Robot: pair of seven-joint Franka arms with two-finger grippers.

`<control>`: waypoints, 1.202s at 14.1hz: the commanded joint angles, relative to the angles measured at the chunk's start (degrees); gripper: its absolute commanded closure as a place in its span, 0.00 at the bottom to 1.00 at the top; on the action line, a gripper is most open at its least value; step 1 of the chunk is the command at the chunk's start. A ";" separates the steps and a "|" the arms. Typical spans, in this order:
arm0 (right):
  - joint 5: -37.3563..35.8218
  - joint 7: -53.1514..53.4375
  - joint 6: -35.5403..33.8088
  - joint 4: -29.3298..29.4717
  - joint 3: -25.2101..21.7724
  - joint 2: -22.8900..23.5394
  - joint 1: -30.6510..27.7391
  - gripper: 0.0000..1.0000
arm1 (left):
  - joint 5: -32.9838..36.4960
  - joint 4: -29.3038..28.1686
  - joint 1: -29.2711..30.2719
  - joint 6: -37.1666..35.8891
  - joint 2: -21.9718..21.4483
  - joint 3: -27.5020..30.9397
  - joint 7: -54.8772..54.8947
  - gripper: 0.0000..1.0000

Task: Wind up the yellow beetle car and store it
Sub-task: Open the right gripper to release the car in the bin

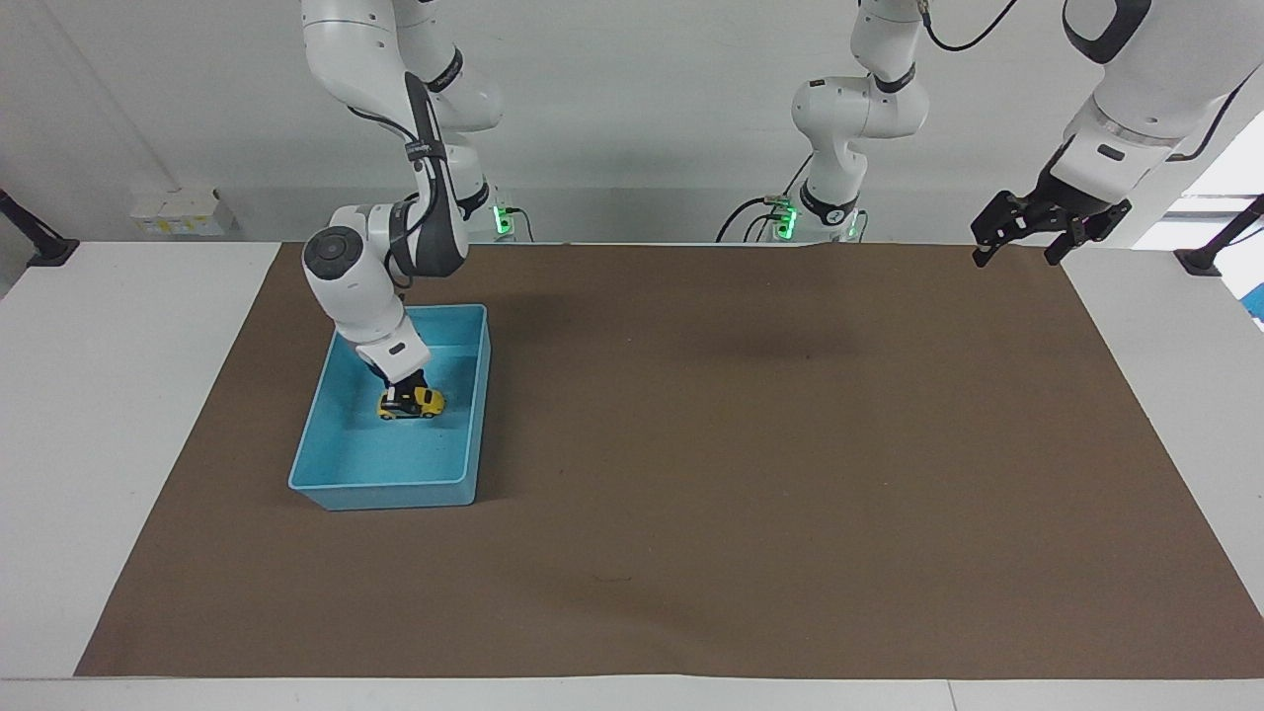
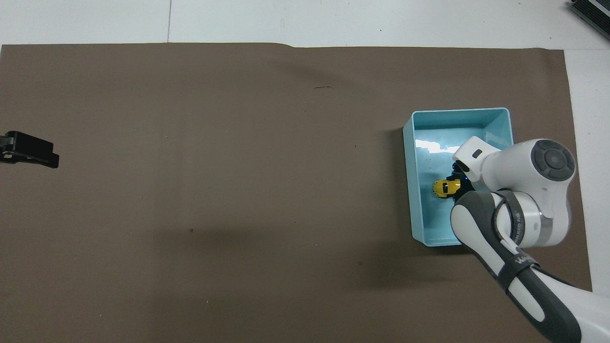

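— Two views: where is the yellow beetle car (image 1: 412,403)?
— I see it inside the blue tray (image 1: 464,484); right claw (image 1: 405,385) at it, grip unclear. Both views show left claw (image 1: 1022,235) spread over the brown-matted tabletop (image 1: 750,474).

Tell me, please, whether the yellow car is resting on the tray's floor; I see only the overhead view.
Observer: In the facing view the yellow beetle car sits level, wheels down, on the floor of the light-blue tray.
Operator: Is the right gripper clear of it?
Observer: No, the right gripper is down at the car's roof.
Operator: And the left gripper?
Observer: The left gripper hangs open, raised over a corner of the brown mat; that arm waits.
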 commanded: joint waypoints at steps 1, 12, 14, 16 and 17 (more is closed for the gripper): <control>-0.63 1.83 0.99 0.47 0.23 1.79 0.20 0.00 | -0.34 1.11 0.68 -0.19 0.49 -0.42 -0.52 0.00; 0.42 9.81 -20.10 12.51 1.11 -4.45 0.38 0.00 | -0.34 1.11 0.68 -0.19 0.49 -0.42 -0.52 0.00; 0.42 16.03 -23.52 14.70 1.20 -5.59 0.47 0.00 | -0.25 1.11 0.68 -0.19 0.49 -0.42 -0.52 0.00; 0.42 23.76 -27.21 17.16 1.20 -7.35 0.55 0.00 | -0.25 1.11 0.68 -0.19 0.49 -0.42 -0.52 0.00; 0.42 27.02 -28.62 18.48 1.20 -8.05 0.47 0.00 | -0.25 1.11 0.68 -0.19 0.49 -0.42 -0.52 0.00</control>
